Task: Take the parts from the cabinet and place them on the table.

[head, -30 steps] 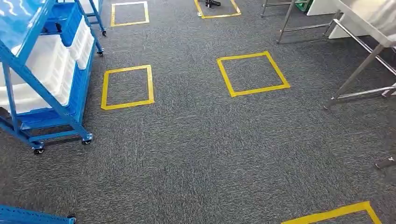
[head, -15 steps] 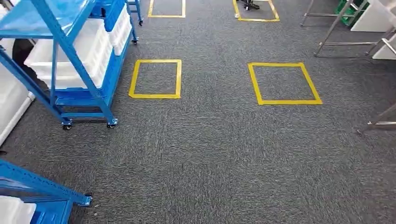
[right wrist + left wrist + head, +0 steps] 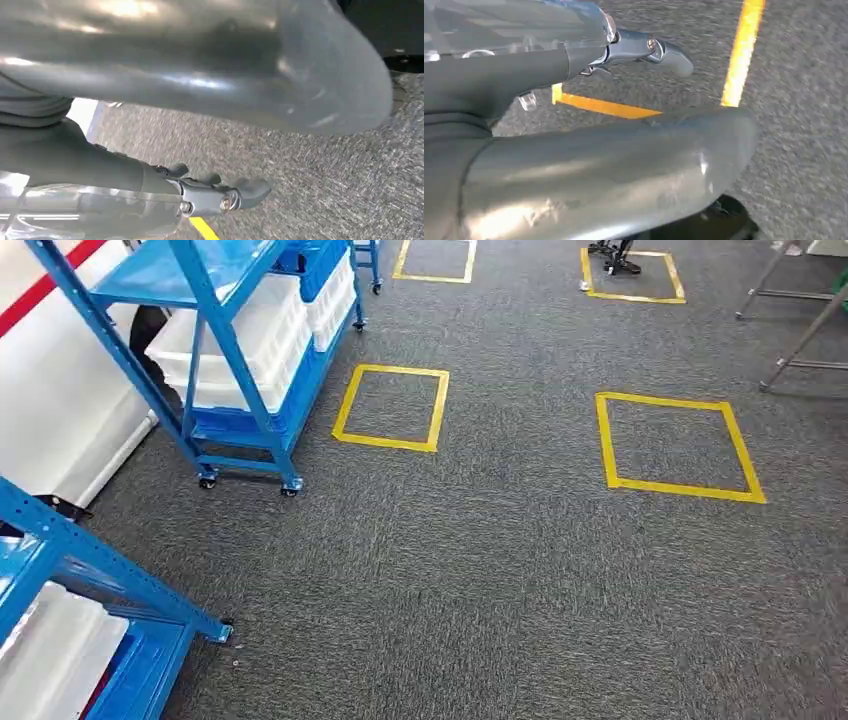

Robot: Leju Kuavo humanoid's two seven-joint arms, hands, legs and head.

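In your head view, the blue wheeled cabinet [image 3: 235, 360] stands at the upper left of the frame, with white bins [image 3: 240, 345] stacked on its shelves. A second blue rack [image 3: 90, 580] cuts across the lower left corner, a white bin [image 3: 55, 660] inside it. Grey carpet [image 3: 500, 570] carries yellow tape squares [image 3: 392, 408] across the top half, and metal table legs [image 3: 800, 340] show at the upper right.

In your left wrist view, the left hand [image 3: 589, 150] hangs over carpet near yellow tape; fingers extended, holding nothing, no cabinet close to it. In your right wrist view, the right hand [image 3: 200, 75] looks likewise extended and empty over carpet.
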